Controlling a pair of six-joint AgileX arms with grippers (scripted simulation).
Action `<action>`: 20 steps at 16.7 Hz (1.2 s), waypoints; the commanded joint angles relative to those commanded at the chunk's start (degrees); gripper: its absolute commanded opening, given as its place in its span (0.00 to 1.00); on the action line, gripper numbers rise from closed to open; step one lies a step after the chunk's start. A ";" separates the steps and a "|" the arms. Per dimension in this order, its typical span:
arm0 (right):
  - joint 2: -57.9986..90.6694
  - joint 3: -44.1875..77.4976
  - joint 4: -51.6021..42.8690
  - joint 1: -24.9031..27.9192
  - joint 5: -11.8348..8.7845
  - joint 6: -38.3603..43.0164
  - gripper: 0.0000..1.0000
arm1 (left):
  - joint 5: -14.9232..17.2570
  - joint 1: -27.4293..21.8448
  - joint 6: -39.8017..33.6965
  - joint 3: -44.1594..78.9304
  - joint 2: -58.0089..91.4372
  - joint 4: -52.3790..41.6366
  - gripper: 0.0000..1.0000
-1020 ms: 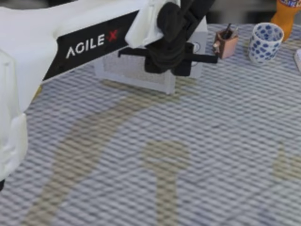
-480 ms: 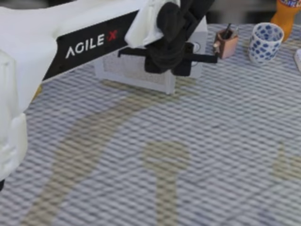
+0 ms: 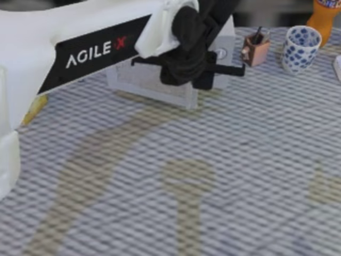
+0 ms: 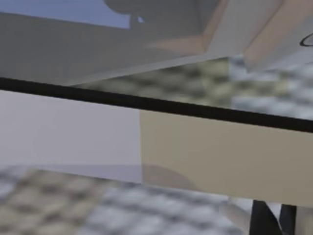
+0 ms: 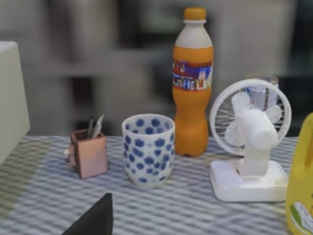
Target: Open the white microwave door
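The white microwave (image 3: 228, 38) stands at the back middle of the table, mostly hidden under my left arm. Its door (image 3: 152, 81), with a grey mesh window, stands slightly ajar, its free edge out in front of the knob panel (image 3: 221, 53). My left gripper (image 3: 200, 79) is at that free edge, shut on the door. In the left wrist view the black fingertips (image 4: 264, 220) hold a pale strip between them, and the door's edge (image 4: 195, 107) crosses the picture very close. My right gripper (image 5: 98, 220) is parked off the top view's right side.
To the microwave's right stand a pink pen holder (image 3: 256, 49), a blue-flowered cup (image 3: 301, 48) and an orange bottle (image 3: 325, 16). A white fan (image 5: 249, 142) and a yellow jug (image 5: 301, 186) are at the far right. The woven mat (image 3: 213, 176) covers the front of the table.
My left arm has shifted a little to the left and the door's free edge has swung slightly farther out. The right arm has not moved.
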 joint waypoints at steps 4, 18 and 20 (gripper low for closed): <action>0.00 0.00 0.00 0.00 0.00 0.00 1.00 | 1.53 0.64 3.45 -4.90 -3.25 2.48 0.00; 0.00 0.00 0.00 0.00 0.00 0.00 1.00 | 1.61 0.68 3.63 -5.16 -3.42 2.61 0.00; 0.00 0.00 0.00 0.00 0.00 0.00 1.00 | 1.61 0.68 3.63 -5.16 -3.42 2.61 0.00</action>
